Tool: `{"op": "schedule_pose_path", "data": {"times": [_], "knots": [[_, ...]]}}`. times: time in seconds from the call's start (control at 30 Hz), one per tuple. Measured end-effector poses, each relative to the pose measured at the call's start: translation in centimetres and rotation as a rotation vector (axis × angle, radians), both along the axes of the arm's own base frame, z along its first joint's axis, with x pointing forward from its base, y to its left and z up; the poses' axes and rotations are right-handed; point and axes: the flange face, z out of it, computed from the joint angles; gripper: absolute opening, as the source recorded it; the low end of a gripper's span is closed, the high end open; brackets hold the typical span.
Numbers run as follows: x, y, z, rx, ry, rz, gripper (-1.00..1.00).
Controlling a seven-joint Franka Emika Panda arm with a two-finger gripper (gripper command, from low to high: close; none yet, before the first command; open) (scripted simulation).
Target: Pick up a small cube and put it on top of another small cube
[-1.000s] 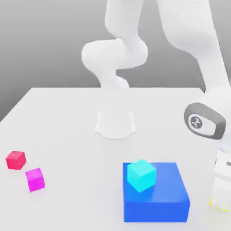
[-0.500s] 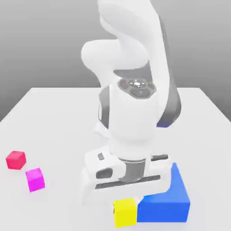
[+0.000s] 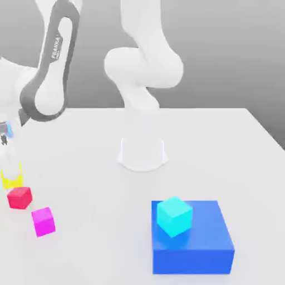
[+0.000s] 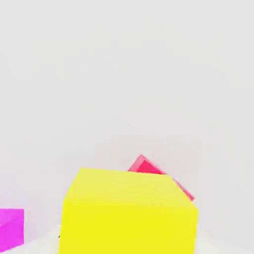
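The small yellow cube (image 3: pixel 10 180) hangs at the exterior view's far left, with my gripper (image 3: pixel 11 176) shut on it. It sits just above and slightly behind the small red cube (image 3: pixel 19 197), which rests on the white table. In the hand view the yellow cube (image 4: pixel 129 213) is large and close, and part of the red cube (image 4: pixel 148 167) peeks out from behind it. Whether the two cubes touch I cannot tell.
A magenta cube (image 3: pixel 43 221) lies on the table close to the red one, also seen in the hand view (image 4: pixel 10 226). A cyan cube (image 3: pixel 174 216) rests on a big blue block (image 3: pixel 195 250) at the front right. The arm's base (image 3: pixel 142 153) stands mid-table.
The arm swung from the exterior view's right, across the front of the blue block, to the far left, carrying the yellow cube. The cube now hangs by the red cube.
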Motion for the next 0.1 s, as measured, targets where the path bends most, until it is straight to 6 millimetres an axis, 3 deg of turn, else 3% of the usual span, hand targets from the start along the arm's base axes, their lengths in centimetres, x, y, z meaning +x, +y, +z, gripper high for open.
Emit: {"op": "schedule_pose_path", "data": {"times": [0.03,0.1], "knots": [[-0.17,0.01,-0.92,0.001,0.001,-0.006,1.00],[-0.17,0.01,-0.92,0.001,0.001,-0.006,1.00]]}}
